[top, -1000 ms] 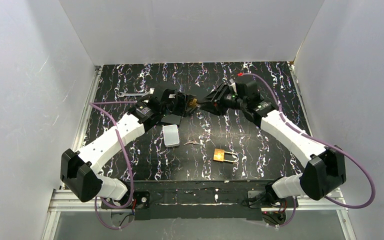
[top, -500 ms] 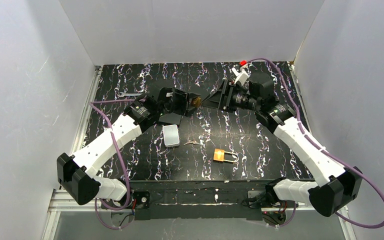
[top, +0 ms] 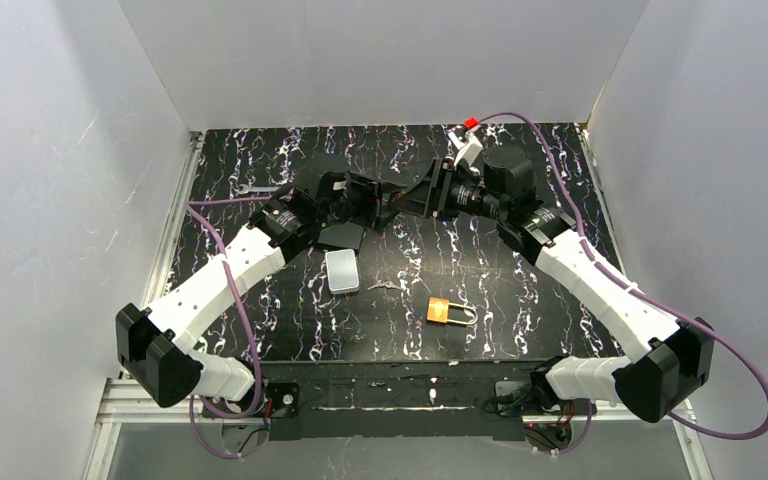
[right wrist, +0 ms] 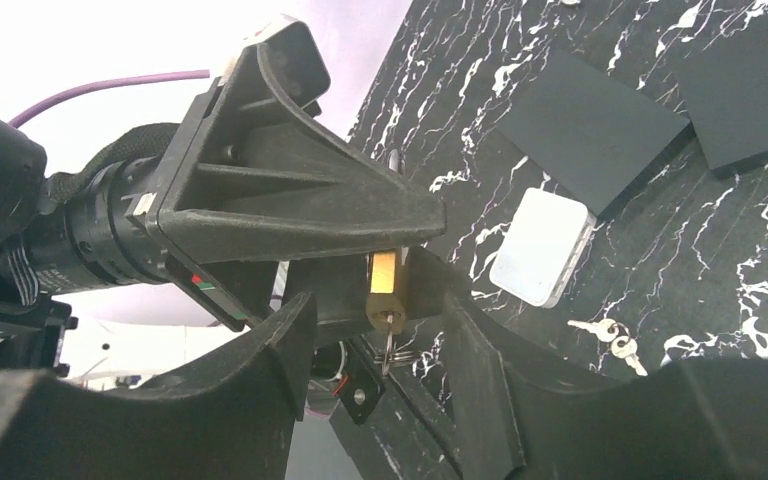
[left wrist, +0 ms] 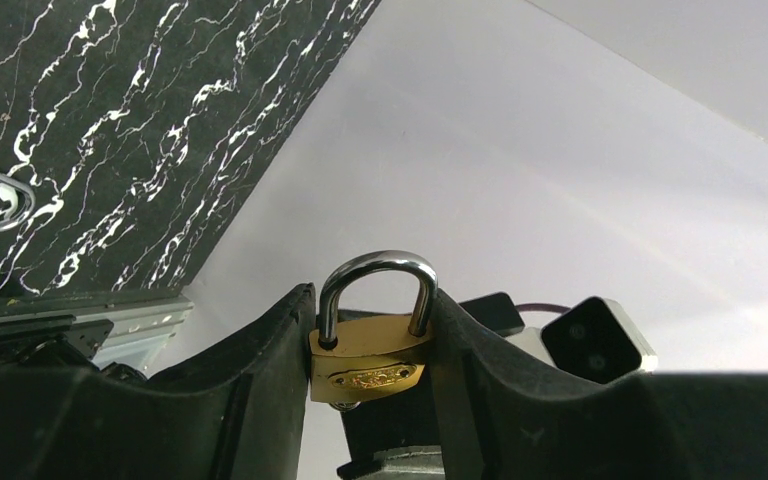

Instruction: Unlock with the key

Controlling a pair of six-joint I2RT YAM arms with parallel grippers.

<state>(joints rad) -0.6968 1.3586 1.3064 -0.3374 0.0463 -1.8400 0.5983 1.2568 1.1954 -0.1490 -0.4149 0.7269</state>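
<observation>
A brass padlock (left wrist: 370, 365) with a steel shackle sits clamped between the fingers of my left gripper (left wrist: 372, 298), held up above the table. In the right wrist view the same padlock (right wrist: 384, 283) faces me end on. A key (right wrist: 388, 338) with a ring sticks out of its keyhole. My right gripper (right wrist: 375, 312) stands open around the key, one finger on each side, neither touching it. From above, the two grippers meet at the table's far middle, left gripper (top: 368, 203) and right gripper (top: 407, 200) tip to tip.
A second brass padlock (top: 447, 311) lies on the black marbled table (top: 520, 300) near the front. A pair of spare keys (top: 383, 286), a white box (top: 341, 271) and a flat black pad (top: 340, 237) lie under the left arm.
My right gripper let go of the key, opened and drew back to the right, then came back toward the padlock with its wrist turned. The left gripper kept its hold and rose a little.
</observation>
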